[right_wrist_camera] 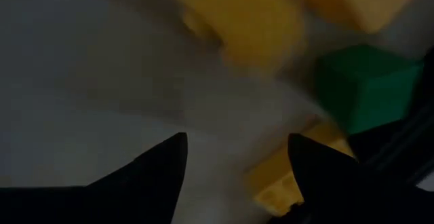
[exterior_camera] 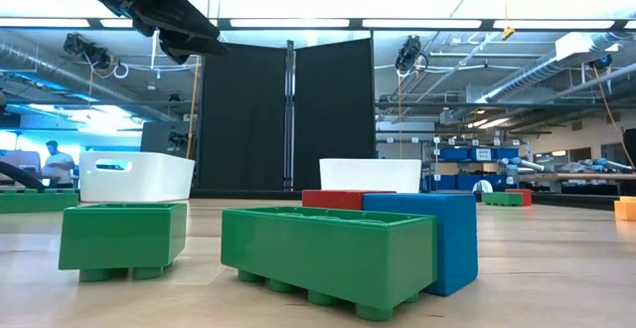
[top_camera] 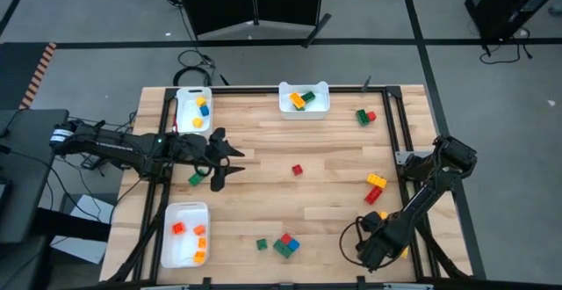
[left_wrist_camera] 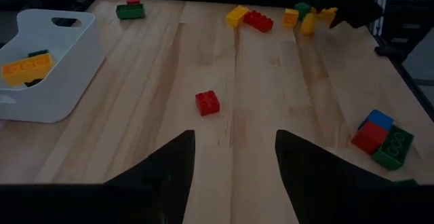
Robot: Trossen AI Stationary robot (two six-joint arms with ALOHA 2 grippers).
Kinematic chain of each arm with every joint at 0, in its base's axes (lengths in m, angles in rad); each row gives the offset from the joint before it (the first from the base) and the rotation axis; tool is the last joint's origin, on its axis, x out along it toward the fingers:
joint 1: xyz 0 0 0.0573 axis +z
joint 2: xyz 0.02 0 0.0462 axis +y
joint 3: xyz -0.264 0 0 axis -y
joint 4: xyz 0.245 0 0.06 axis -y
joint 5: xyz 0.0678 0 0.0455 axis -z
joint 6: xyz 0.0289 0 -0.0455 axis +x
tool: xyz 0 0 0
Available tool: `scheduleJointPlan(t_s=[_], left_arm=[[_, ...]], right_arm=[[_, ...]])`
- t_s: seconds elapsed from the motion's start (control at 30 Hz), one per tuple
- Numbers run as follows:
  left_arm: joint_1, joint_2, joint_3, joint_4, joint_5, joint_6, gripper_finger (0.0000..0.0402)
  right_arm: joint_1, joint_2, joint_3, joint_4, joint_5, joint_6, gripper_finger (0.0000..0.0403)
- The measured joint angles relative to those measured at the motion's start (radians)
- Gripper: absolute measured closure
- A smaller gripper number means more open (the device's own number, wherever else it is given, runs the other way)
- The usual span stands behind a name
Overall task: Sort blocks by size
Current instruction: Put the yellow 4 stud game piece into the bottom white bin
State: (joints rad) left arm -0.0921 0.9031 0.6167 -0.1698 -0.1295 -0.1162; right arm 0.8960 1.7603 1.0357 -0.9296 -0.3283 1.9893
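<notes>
We saw the blocks scattered across the wooden table point(top_camera: 334, 163): a small red block point(top_camera: 297, 170) lay alone near the middle, a green block point(top_camera: 195, 179) sat just beside the left gripper point(top_camera: 230, 160), a red, blue and green cluster point(top_camera: 285, 244) rested near the front edge with a small green block point(top_camera: 262, 244) beside it, and a yellow and red pair point(top_camera: 375, 188) lay toward the right side. A green and red pair point(top_camera: 364, 116) sat near the far right corner. More blocks lay in the three white trays point(top_camera: 303, 107).

The left gripper hovered above the table at its left side, its jaws spread with nothing between them. The right gripper point(top_camera: 379, 248) was low at the front right corner, jaws parted over blurred yellow blocks point(right_wrist_camera: 237, 17) and a green one point(right_wrist_camera: 363, 85), holding none that we could make out.
</notes>
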Motion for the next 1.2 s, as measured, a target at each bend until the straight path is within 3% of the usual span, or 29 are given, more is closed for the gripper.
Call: scheduleJointPlan(t_s=[0.17, 0.33, 0.63, 0.9, 1.2], left_arm=[[0.000, 0.000, 0.000, 0.000, 0.000, 0.000, 0.0188], [0.000, 0.000, 0.000, 0.000, 0.000, 0.004, 0.0188], [0.000, 0.000, 0.000, 0.000, -0.002, 0.005, 0.0188], [0.000, 0.000, 0.000, 0.000, -0.002, 0.006, 0.0188], [0.000, 0.000, 0.000, 0.000, -0.002, 0.006, 0.0188]], right_arm=[[-0.002, -0.001, 0.011, 0.005, 0.004, 0.003, 0.0138], [-0.023, -0.001, 0.011, 0.010, 0.072, 0.004, 0.0136], [-0.175, 0.000, 0.011, -0.021, 0.249, -0.091, 0.0142], [-0.315, 0.000, 0.011, -0.089, 0.259, -0.127, 0.0142], [-0.356, 0.001, -0.013, -0.064, 0.284, -0.176, 0.0150]])
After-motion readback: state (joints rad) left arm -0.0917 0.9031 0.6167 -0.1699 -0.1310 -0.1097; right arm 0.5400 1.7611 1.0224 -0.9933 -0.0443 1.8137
